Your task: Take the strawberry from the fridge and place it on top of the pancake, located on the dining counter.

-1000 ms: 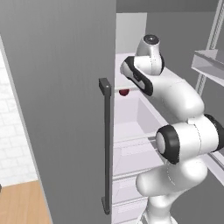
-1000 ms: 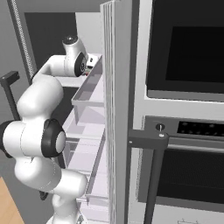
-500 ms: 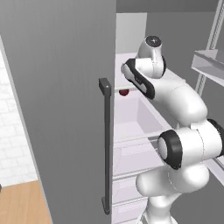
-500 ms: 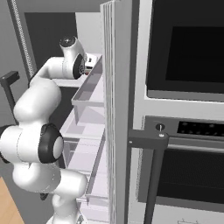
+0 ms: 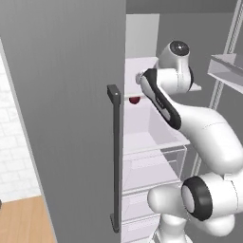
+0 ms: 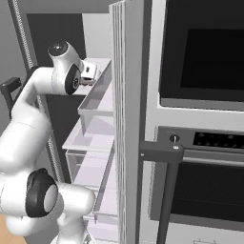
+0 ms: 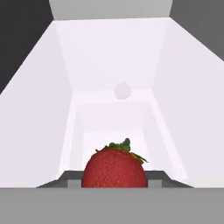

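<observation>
Between fingers (image 7: 157,176): strawberry (image 7: 114,168)

Strawberry (image 7: 114,168) bottom cut off by lower band; hand (image 7: 114,180) fingertips visible on either side of berry.

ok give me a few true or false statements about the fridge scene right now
1. The strawberry sits between the end effector fingertips. True.
2. The strawberry has a green leafy cap. True.
3. The fridge doors are both closed. False: it is open and the arm reaches onto a white shelf.
4. The oven stands left of the fridge in the right base view. False: it stands to the right.
5. The fridge handle is a dark vertical bar. True.
</observation>
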You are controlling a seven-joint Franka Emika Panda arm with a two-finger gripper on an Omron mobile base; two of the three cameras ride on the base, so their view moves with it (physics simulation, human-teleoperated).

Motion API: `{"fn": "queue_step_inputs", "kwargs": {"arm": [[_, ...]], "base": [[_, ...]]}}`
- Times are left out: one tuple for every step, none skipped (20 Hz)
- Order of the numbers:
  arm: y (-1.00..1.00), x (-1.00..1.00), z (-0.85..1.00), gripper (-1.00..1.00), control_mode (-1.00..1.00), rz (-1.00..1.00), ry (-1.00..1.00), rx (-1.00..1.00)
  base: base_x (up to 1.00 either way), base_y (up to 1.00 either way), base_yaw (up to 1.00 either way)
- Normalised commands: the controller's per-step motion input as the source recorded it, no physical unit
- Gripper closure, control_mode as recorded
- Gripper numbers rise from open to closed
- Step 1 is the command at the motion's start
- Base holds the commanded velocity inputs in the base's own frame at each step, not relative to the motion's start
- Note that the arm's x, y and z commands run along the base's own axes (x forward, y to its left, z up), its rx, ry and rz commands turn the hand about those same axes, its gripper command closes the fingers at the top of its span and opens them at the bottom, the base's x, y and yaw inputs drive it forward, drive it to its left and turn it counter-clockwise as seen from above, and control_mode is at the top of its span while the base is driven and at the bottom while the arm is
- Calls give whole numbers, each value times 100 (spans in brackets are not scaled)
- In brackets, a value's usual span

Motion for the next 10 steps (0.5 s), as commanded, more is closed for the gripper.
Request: {"fn": "queue_step_inputs", "kwargs": {"arm": [[16, -100, 15, 100, -100, 1, 2, 0], [12, -100, 10, 100, -100, 1, 2, 0], [5, -100, 4, 100, -100, 0, 3, 0], [0, -100, 0, 100, -100, 0, 5, 0], [0, -100, 0, 100, -100, 0, 8, 1], [0, -100, 0, 100, -100, 0, 9, 1], [0, -100, 0, 100, -100, 0, 9, 2], [0, -100, 0, 100, -100, 0, 9, 2], [0, -100, 3, 100, -100, 0, 10, 2], [0, -100, 1, 100, -100, 0, 10, 2]], "base": [[0, 0, 0], [0, 0, 0], [0, 0, 0], [0, 0, 0], [0, 0, 0], [0, 0, 0], [0, 0, 0], [0, 0, 0], [0, 0, 0], [0, 0, 0]]}}
